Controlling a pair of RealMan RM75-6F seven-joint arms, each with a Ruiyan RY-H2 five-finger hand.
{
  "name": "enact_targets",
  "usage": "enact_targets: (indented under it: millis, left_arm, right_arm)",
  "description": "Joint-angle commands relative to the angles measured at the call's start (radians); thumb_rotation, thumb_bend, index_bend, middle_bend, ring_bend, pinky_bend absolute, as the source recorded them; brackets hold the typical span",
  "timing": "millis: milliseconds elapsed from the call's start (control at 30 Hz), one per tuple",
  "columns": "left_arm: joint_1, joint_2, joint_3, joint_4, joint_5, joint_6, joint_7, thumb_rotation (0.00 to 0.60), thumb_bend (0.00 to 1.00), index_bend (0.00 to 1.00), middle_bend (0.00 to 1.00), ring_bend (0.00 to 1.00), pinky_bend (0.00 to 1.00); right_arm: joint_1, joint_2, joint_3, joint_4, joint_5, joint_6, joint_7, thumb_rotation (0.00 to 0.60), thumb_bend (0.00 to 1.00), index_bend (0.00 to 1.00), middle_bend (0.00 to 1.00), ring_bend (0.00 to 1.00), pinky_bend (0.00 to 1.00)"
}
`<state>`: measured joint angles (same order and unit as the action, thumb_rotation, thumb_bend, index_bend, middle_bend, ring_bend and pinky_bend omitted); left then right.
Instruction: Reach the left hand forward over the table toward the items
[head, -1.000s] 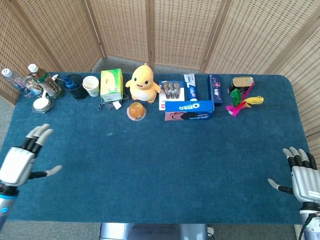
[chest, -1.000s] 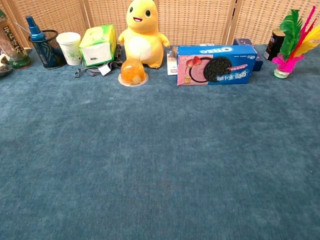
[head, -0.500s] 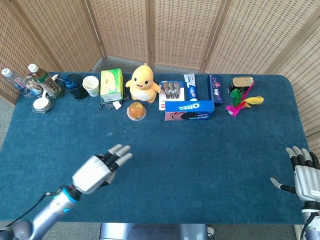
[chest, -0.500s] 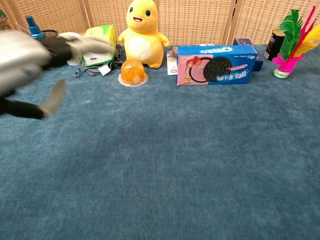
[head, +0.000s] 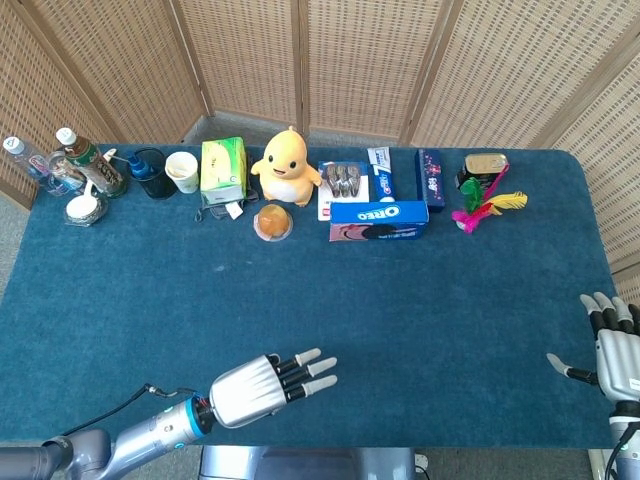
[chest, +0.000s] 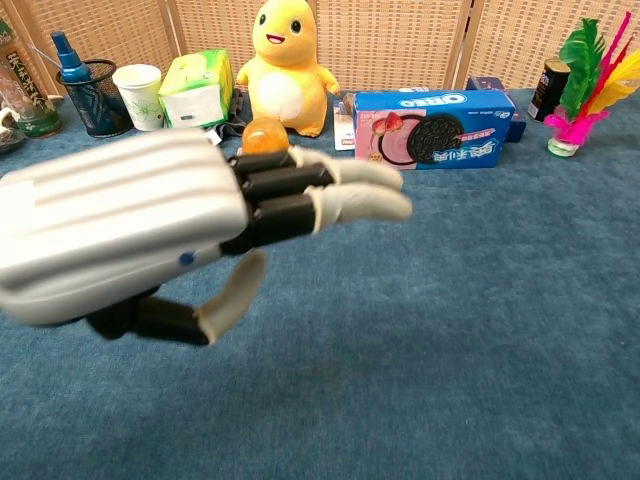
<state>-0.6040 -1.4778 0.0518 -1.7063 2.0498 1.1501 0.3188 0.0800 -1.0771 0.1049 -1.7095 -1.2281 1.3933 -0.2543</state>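
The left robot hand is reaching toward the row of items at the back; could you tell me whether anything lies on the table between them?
Nothing visible does. The left robot hand hovers open near the table's front edge, and only bare blue cloth separates it from the nearest items, the orange jelly cup and Oreo box.

The left hand (chest: 150, 235) has a ribbed silver back, black and pale-tipped fingers.

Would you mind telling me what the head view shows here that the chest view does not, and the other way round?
Only the head view shows the right hand, open at the table's right edge, plus the clear water bottle at far left and the wrapped spoons behind the cookie box. Only the chest view shows the cookie picture on the box front. Both show the left hand, open over the blue table, and the yellow duck toy.
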Motion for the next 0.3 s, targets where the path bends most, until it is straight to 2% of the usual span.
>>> enact_targets:
  millis: [33,300]
  left_arm:
    - [-0.002,0.012,0.019,0.020,0.008,0.017,-0.019,0.517,0.81,0.00,0.00,0.13,0.79]
    - [-0.004,0.023,0.035,0.048,0.002,0.035,-0.038,0.521,0.81,0.00,0.00,0.13,0.77]
  right_arm:
    - [0.001,-0.001,0.000,0.001,0.003,-0.002,-0.002,0.383,0.00,0.00,0.00,0.00,0.02]
    - [0.006,-0.011,-0.003,0.002,0.009,-0.007,-0.023,0.381,0.00,0.00,0.00,0.00,0.02]
